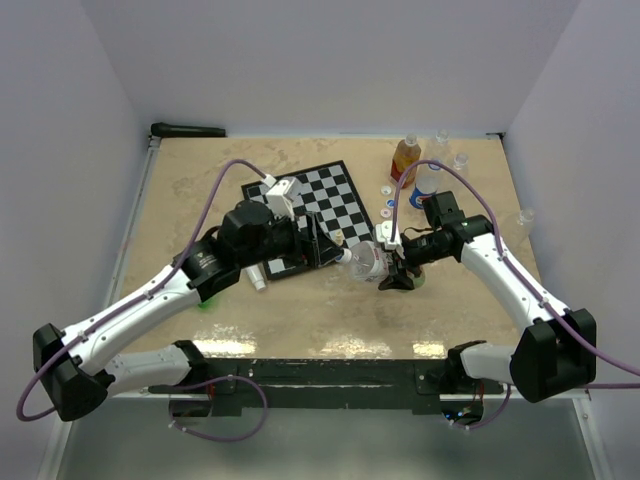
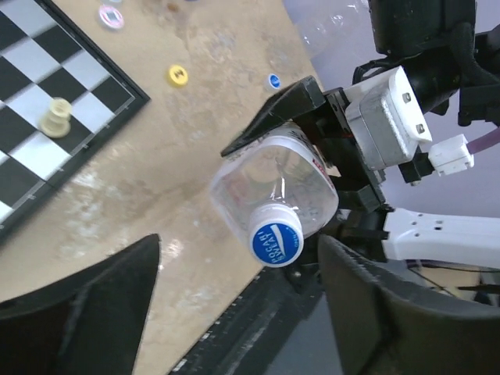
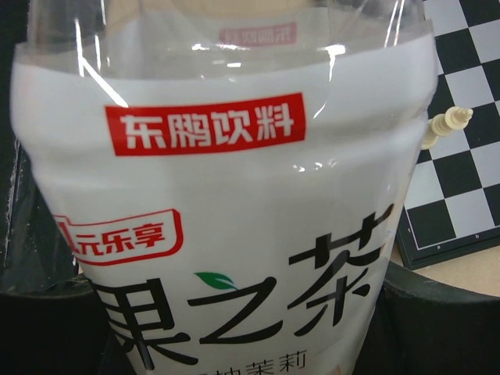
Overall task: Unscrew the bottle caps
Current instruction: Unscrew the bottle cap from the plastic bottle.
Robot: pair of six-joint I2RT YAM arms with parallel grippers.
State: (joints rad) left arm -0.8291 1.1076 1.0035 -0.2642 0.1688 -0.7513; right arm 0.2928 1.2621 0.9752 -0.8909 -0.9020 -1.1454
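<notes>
Bottle [image 2: 269, 183] held in right tool [image 1: 399, 271]; cap [image 2: 276, 238] faces spread left tool [image 2: 239, 242].

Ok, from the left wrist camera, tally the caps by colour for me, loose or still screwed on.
Blue-and-white round plastic screw cap, on the clear plastic bottle: 1
Yellow round plastic cap, loose: 1
Small blue caps, loose: 2
Pink-and-white cap, loose: 1
Total: 5
</notes>
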